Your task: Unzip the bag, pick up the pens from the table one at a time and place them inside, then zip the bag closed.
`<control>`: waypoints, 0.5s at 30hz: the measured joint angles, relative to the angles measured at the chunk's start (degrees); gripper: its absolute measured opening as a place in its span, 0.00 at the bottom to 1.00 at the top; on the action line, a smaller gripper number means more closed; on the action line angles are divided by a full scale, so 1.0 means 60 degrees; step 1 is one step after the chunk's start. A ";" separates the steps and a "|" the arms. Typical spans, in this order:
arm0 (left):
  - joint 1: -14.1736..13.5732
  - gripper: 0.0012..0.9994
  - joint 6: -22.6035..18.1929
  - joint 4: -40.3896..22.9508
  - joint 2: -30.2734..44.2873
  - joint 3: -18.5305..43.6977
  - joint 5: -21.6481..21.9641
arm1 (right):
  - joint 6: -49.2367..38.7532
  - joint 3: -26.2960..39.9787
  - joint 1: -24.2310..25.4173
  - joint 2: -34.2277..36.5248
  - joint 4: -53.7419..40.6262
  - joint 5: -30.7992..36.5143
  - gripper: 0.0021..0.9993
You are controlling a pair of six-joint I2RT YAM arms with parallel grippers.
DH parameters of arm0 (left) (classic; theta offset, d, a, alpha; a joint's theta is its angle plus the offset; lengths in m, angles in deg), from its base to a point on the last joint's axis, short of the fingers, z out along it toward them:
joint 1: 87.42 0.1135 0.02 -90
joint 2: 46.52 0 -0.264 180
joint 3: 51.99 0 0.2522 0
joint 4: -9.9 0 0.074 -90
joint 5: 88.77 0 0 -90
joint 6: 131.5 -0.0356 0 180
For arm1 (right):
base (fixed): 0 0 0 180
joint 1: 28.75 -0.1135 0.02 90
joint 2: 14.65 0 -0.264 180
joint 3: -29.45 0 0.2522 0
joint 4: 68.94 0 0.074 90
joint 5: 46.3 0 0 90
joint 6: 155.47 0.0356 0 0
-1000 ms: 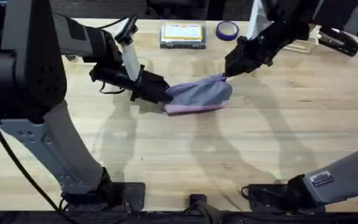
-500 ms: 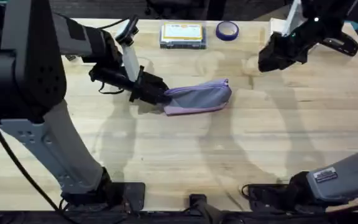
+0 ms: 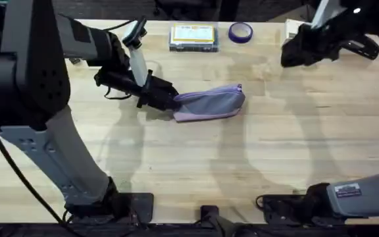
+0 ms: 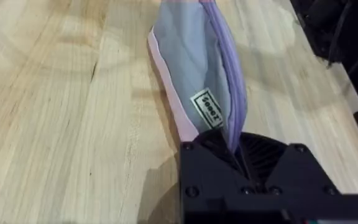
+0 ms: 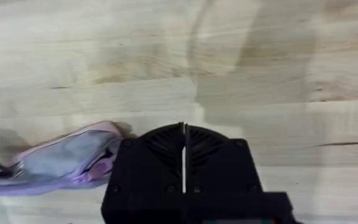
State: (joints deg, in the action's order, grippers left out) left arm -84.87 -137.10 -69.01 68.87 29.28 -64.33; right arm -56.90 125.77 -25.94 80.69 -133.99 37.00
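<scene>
Left gripper (image 3: pixel 168 99) clamps 1 end of the bag (image 3: pixel 209 104) lying mid-table (image 3: pixel 196 158) (zipper looks shut), right gripper (image 3: pixel 295 54) raised well apart, fingers pressed together, empty; keep that anchor taut for any zipper pull.
</scene>
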 joint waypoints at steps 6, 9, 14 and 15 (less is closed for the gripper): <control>0.0000 0.04 0.0000 0.0000 0.0000 0.0000 0.0000 | -0.0082 0.0000 0.0000 -0.0913 -0.0149 -0.0061 0.45; 0.0000 0.04 0.0000 0.0000 0.0000 0.0000 0.0004 | -0.0118 0.0000 0.0000 -0.1213 -0.0351 -0.0072 0.83; 0.0000 0.04 0.0000 0.0000 0.0000 0.0000 0.0004 | -0.0187 0.0000 0.0000 -0.1575 -0.0733 -0.0101 1.00; 0.0000 0.04 0.0000 0.0000 0.0000 0.0000 0.0004 | -0.0187 0.0000 0.0000 -0.1630 -0.0803 -0.0101 1.00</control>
State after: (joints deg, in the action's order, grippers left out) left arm -84.87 -137.10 -69.01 68.87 29.28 -64.30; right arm -58.03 125.77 -25.94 70.91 -138.81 36.39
